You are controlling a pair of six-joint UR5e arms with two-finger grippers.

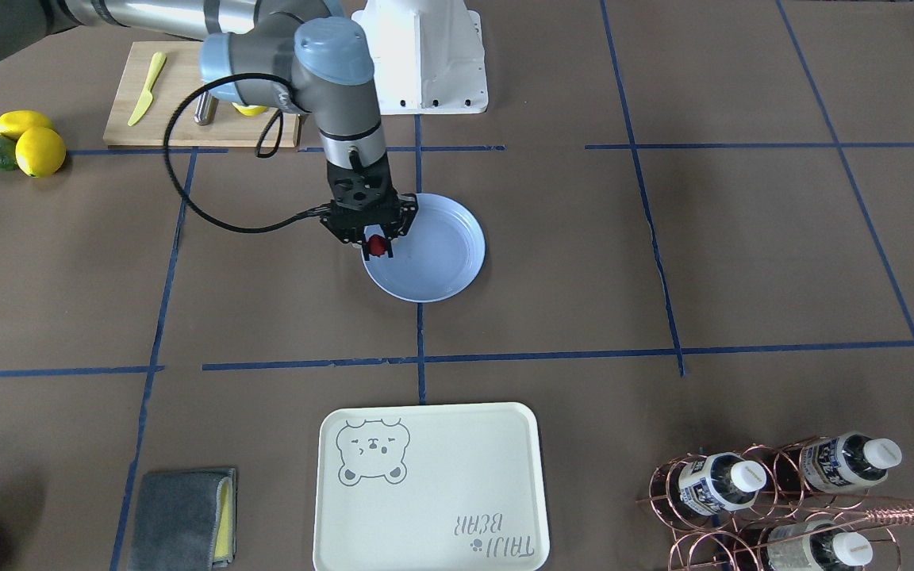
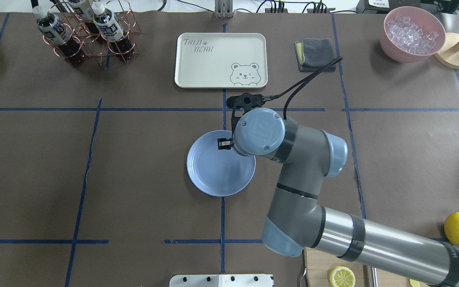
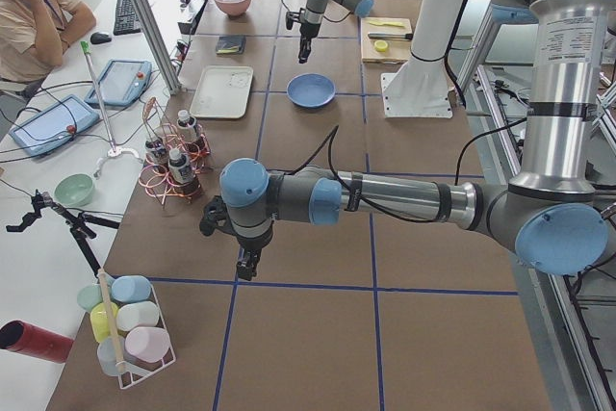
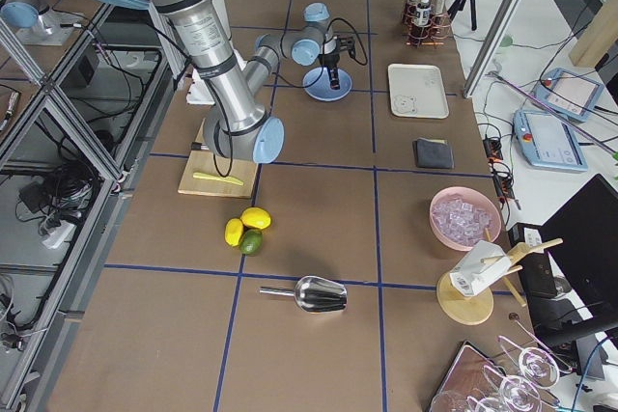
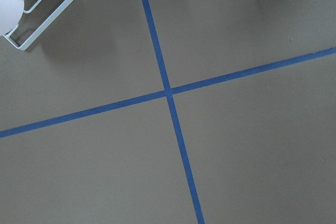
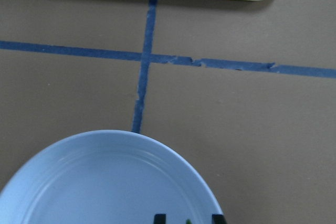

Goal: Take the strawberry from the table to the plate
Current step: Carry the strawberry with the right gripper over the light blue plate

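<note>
A wide brown-paper surface marked with blue tape lines carries the scene. The robot's right arm reaches forward across it and points straight down over a round pale blue plate, which sits near the centre where both arms could reach it. The left arm hangs well apart at the far end of the surface, likely parked out of the way; its end effector shows only in a side view, so I cannot tell how its jaws stand. The right end effector is closed narrowly around the strawberry, a tiny dark-red berry pinched between its fingertips. The berry is held over the plate's inside, close to the rim on the robot's right, and appears not yet set down, ready for release.
</note>
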